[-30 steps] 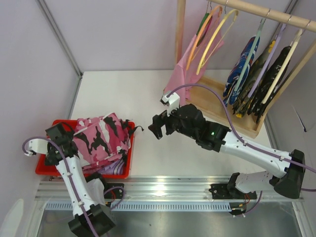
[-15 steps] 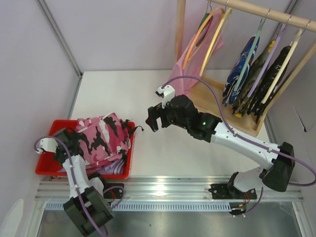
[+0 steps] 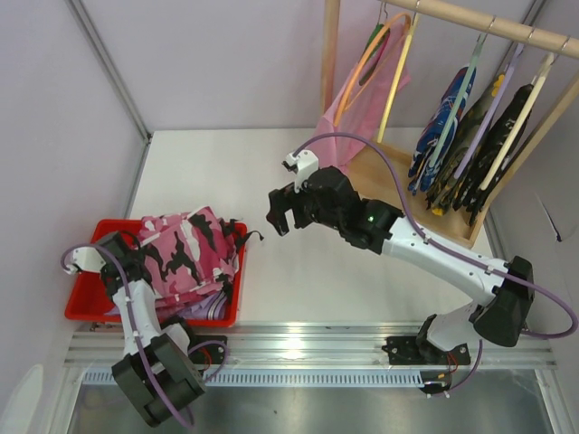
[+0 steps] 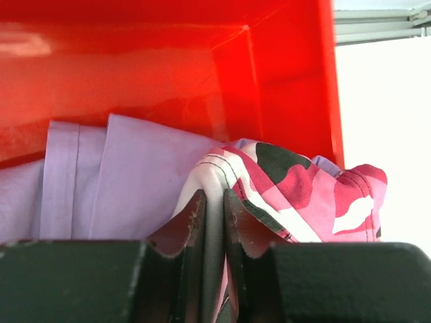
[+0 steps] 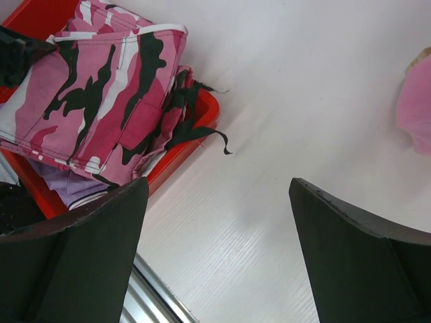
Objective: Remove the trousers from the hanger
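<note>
Trousers lie bunched in red bin, near left of the surface, on top of lilac cloth. Left gripper sits inside the bin, jaws clenched on a trouser fold. Right gripper hovers mid-surface, jaws spread wide, holding nothing. Yellow hanger hangs bare on far-right rail, well apart from the trousers.

The trousers (pink camouflage) lie crumpled in a bin; the yellow hanger hangs on a rail.
</note>
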Controlling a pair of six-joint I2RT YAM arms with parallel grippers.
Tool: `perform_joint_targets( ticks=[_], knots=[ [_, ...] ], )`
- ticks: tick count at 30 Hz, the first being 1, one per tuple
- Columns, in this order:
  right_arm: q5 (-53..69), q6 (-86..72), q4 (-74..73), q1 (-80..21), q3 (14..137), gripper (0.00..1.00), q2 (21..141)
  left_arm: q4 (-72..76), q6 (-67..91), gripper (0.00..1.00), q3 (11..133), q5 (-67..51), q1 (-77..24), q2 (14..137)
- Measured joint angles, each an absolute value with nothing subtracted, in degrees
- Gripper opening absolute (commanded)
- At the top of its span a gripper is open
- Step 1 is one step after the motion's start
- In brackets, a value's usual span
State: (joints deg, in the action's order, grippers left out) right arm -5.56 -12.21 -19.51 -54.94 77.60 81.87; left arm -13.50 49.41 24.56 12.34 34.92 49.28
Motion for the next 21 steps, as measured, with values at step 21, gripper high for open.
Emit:
perform_joint_targets(
  ticks=[21],
  knots=[
    [-6.8, -13.1, -21.2, -53.3, 81.2, 0.92, 83.9, -8.0, 23.8, 0.15, 37.5, -1.0, 36.9, 61.7]
  ],
)
